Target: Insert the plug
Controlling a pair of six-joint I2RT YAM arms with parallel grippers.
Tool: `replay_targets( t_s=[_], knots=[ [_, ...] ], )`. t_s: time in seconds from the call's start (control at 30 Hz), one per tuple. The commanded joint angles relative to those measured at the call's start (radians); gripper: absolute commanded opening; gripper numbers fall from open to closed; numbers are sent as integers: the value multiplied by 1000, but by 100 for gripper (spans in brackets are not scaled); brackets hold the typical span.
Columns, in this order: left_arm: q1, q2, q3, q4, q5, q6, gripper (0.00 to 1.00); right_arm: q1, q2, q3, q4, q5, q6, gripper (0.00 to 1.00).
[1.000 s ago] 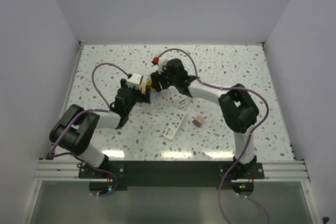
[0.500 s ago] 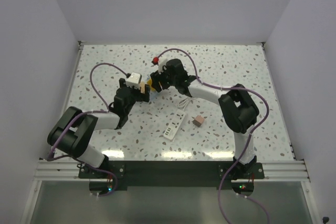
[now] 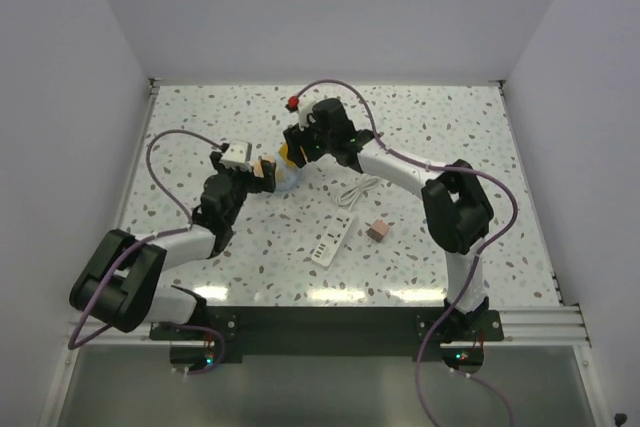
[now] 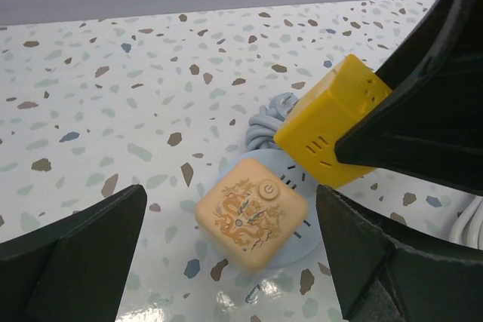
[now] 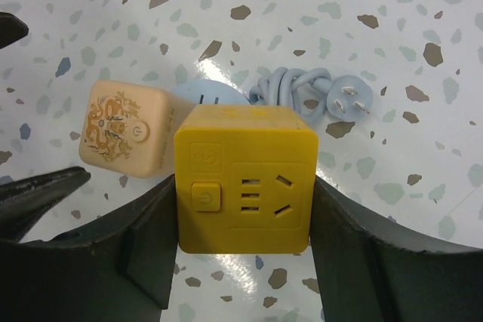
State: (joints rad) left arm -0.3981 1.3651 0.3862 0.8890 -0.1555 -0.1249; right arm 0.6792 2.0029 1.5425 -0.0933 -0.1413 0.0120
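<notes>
The dusty-pink plug (image 3: 377, 230) lies on the table right of centre. A thin white cord runs from a white power strip (image 3: 330, 243). No gripper is near it. My right gripper (image 3: 296, 152) is shut on the yellow cube (image 5: 245, 179) and holds it well above the table, socket face toward the wrist camera. The peach cube (image 4: 252, 220) with a dragon print sits on a pale blue disc (image 4: 290, 243). My left gripper (image 4: 230, 258) is open. Its fingers stand wide on either side of the peach cube and do not touch it.
A pale blue cord bundle (image 5: 290, 84) with a three-pin plug (image 5: 351, 101) lies just beyond the two cubes. A loop of white cord (image 3: 355, 190) lies between the cubes and the power strip. White walls close the table on three sides.
My left arm has drawn back to the left and risen. My right gripper with the yellow cube has risen slightly. The plug and strip have not moved.
</notes>
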Motion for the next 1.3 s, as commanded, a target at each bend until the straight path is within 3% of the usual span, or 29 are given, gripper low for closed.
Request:
replay_targets(
  t_s=[0.0, 0.17, 0.43, 1.27],
  knots=[
    [47, -55, -21, 47, -23, -65, 100, -4, -36, 96, -84, -12, 0, 0],
    [113, -95, -41, 18, 49, -127, 100, -3, 8, 240, -290, -35, -41, 0],
    [156, -64, -37, 21, 151, -153, 100, 31, 71, 324, -411, -26, -70, 0],
    [171, -8, -9, -19, 198, -174, 100, 39, 175, 386, -350, 17, -47, 0]
  ],
)
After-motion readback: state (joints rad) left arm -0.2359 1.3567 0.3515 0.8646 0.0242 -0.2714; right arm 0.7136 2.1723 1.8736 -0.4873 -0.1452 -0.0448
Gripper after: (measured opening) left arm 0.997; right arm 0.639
